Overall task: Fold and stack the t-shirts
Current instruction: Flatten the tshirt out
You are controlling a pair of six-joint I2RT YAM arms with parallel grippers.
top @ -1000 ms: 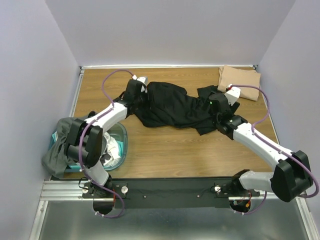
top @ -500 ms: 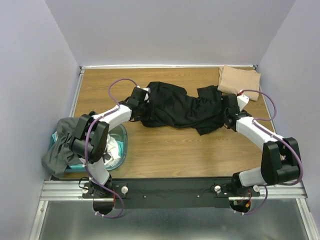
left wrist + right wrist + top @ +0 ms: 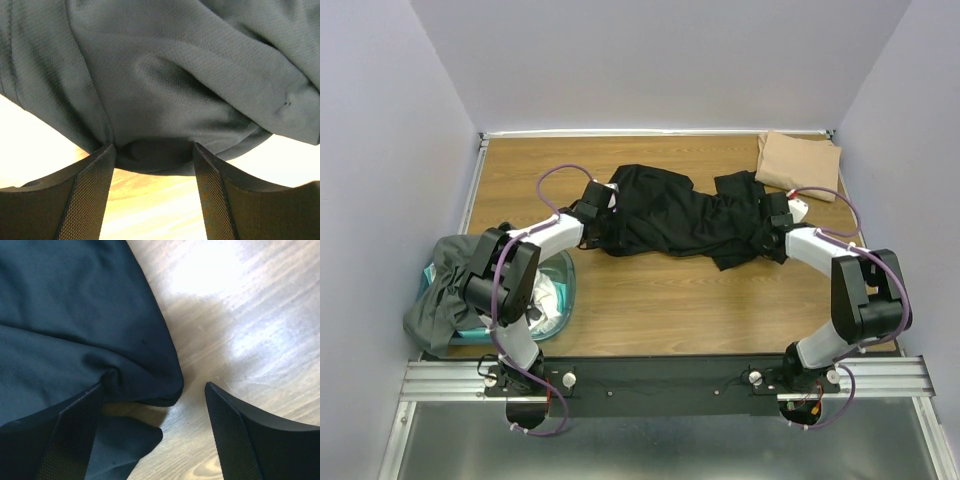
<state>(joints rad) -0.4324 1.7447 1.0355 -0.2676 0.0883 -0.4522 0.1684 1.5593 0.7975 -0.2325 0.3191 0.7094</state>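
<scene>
one black shirt (image 3: 670,215), one tan shirt (image 3: 798,160)

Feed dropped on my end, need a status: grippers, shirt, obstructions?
Left gripper open, straddling a black t-shirt fold. Right gripper open at its other edge. Shirt crumpled, not yet folded. No obstruction seen.

— Where's the black shirt (image 3: 670,215)?
— Across the middle of the desk (image 3: 650,300), towards its far side. It is unfolded and rumpled, stretched left to right, with deep creases and one edge turned under.
— And the tan shirt (image 3: 798,160)?
— Folded flat into a neat rectangle at the desk's far right corner.
— Any others?
— A dark grey shirt (image 3: 438,300) hangs crumpled over the desk's near left corner. A white shirt (image 3: 545,300) lies bunched just beside it.
</scene>
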